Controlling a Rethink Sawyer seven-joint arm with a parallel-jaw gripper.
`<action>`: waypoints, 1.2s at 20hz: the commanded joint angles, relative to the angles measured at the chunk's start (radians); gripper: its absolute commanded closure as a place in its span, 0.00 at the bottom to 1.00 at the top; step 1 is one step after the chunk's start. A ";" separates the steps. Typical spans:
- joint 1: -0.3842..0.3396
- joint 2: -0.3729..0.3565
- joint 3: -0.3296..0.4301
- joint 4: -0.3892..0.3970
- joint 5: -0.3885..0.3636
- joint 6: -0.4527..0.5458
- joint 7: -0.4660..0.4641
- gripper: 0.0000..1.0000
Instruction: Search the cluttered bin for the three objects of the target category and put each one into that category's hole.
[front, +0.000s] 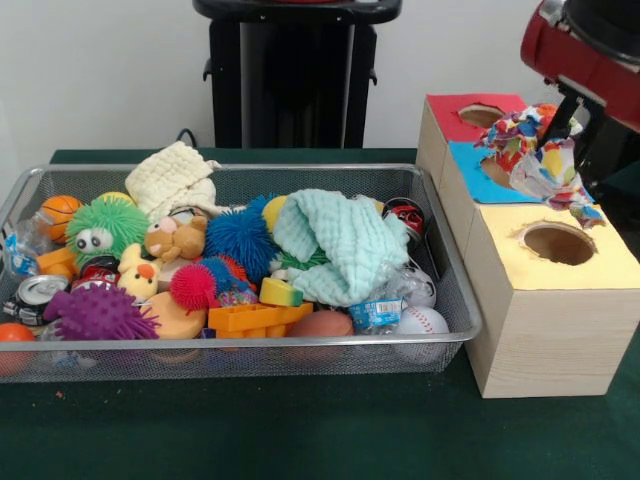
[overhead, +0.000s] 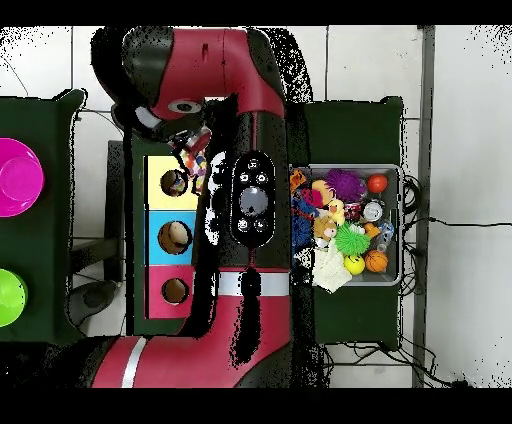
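Note:
My gripper (front: 562, 122) hangs at the right, shut on the small white dotted cloth (front: 535, 152), which dangles over the blue top and just behind the yellow-topped box's round hole (front: 558, 243). In the overhead view the cloth (overhead: 200, 152) sits beside the yellow hole (overhead: 173, 183). The wire mesh bin (front: 250, 345) holds the mint-green waffle cloth (front: 340, 245) at centre right. The cream waffle cloth (front: 175, 175) drapes over the bin's back rim and also shows in the overhead view (overhead: 328, 268). My arm hides much of the bin (overhead: 398, 225) there.
The blue-topped (front: 475, 165) and red-topped (front: 462, 105) boxes stand behind the yellow one. The bin also holds spiky balls (front: 100, 312), a plush bear (front: 177, 238), cans (front: 38, 292), a baseball (front: 424, 322) and orange blocks (front: 255, 318). A magenta bowl (overhead: 18, 177) and a green bowl (overhead: 8, 297) sit apart.

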 joint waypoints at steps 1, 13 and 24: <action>0.011 0.000 -0.013 -0.005 -0.081 -0.105 0.027 1.00; 0.099 -0.210 -0.058 0.440 -0.100 -0.525 0.130 1.00; 0.159 -0.283 -0.096 0.753 -0.081 -0.859 0.163 1.00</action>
